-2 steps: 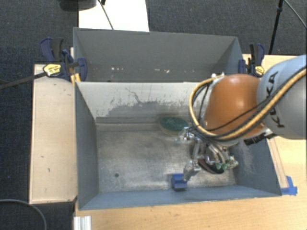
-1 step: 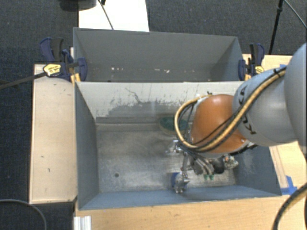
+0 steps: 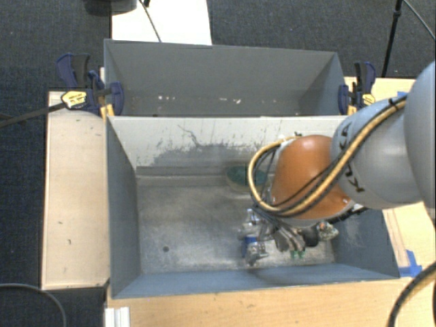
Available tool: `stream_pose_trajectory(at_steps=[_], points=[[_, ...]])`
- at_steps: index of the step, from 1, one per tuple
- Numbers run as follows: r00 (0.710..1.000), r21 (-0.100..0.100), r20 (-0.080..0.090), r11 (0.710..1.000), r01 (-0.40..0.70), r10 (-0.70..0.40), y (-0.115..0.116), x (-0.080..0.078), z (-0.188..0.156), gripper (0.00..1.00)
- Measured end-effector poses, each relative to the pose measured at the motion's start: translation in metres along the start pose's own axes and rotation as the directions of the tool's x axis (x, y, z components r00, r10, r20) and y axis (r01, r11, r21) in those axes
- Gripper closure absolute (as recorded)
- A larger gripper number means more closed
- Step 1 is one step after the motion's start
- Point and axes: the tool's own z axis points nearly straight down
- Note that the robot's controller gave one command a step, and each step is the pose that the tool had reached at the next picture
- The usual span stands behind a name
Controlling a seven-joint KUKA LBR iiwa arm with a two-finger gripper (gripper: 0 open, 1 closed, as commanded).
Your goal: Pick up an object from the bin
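In the camera view we see the arm (image 3: 398, 155) reaching in from the right, its orange cover (image 3: 306, 172) and looped cables (image 3: 255, 182) hanging over the right half of the bin (image 3: 170, 230). Below the cover the hand (image 3: 262, 242) sits low near the floor, close to the front wall and right of the middle. From this angle it reads as a tangle of metal with small blue and green bits, and we cannot tell whether it is spread or pressed together, nor whether anything is in it. The one loose thing we can make out is a dark green rounded thing (image 3: 236, 176) on the floor toward the back wall, just beside the cover's left edge, partly hidden by it and apart from the hand. We judge it probably small and light. Whether it is stiff or soft we cannot say, and a rounded shape may roll or slip, so a hold across its middle from above looks safest. The left half of the floor gives free room for moving. The front wall lies close to the hand, and the sloping back wall rises just behind the green thing, so a descent there wants care.
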Motion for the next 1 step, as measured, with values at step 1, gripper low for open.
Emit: stream_pose_trajectory(at_steps=[1], points=[[0.966,0.008,0.024,0.966,0.259,-0.259,-0.0181,-0.0205,-0.1363,1.0]])
